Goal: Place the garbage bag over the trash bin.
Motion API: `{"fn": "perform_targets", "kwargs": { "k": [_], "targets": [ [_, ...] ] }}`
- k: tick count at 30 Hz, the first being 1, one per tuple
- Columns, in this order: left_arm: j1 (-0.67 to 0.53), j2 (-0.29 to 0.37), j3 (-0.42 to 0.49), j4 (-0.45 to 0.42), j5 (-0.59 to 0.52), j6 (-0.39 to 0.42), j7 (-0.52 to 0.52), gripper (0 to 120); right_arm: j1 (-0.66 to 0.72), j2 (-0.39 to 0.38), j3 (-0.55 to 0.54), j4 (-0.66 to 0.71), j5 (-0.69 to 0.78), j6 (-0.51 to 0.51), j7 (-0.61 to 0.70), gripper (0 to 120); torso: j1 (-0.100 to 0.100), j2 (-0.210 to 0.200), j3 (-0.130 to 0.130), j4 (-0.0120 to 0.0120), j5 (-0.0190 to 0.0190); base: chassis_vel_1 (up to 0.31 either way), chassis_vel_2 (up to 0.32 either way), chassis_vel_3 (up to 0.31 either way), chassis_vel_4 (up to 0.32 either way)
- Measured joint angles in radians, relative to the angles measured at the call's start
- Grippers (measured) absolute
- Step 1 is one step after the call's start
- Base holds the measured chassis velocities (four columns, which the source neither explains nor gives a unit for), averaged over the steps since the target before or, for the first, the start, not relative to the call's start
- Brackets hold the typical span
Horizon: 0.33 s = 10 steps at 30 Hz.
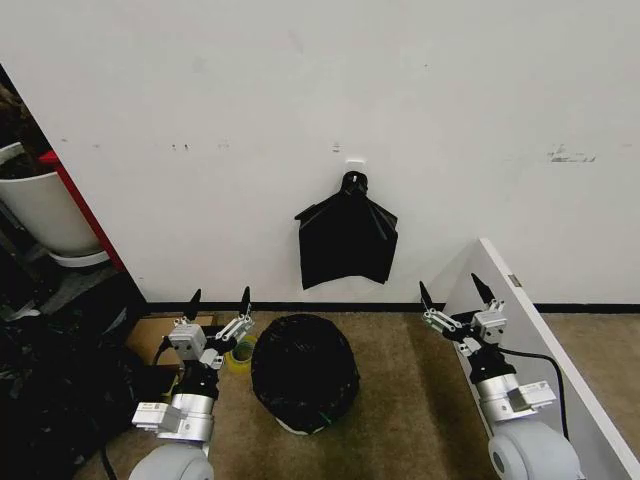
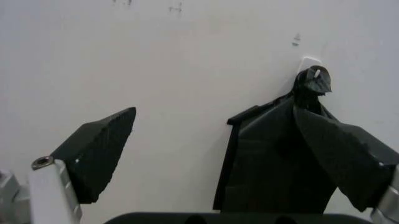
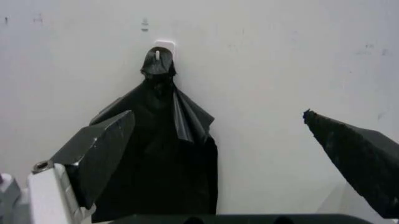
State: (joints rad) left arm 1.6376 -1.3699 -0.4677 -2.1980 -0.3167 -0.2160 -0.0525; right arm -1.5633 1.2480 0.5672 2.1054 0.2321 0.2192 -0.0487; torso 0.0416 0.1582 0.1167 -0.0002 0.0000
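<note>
From the head view I read the job as nearly done: the bag (image 1: 303, 372) already drapes over the bin (image 1: 291, 424), covering its mouth and most of its wall, with a sliver of white rim or base showing at about 6 o'clock of the black mound. It sits on the brown carpet at the foot of the wall, between my two arms.

My left gripper (image 1: 218, 303) hovers at 9 o'clock of the bin, jaws spread wide and holding nothing. My right gripper (image 1: 454, 291) stands at about 3 o'clock, a little farther off, jaws likewise apart and empty. Both point up toward the wall.

I judge the next call is a check of the fit: whether the film is tucked evenly round the rim or merely domed over it. If loose, it wants a pinch of the edge and a downward tug.

The bag is thin, glossy, crinkled plastic; it will slip and stretch easily. The bundle (image 1: 346, 238) of spare bags hangs flat and fan-shaped from a wall hook (image 3: 164, 45) at 12 o'clock.
</note>
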Motion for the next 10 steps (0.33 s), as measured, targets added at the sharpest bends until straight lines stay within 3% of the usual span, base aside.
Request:
{"fn": "perform_targets", "kwargs": {
  "k": [10],
  "targets": [
    [0.012,-0.004,-0.001,-0.006,0.011,0.0,0.003,100,0.005,-0.003,-0.014,0.003,-0.003,0.006,0.0,100,0.0,0.0,0.0,0.0,0.0,0.0,0.0,0.0,0.0]
  ]
}}
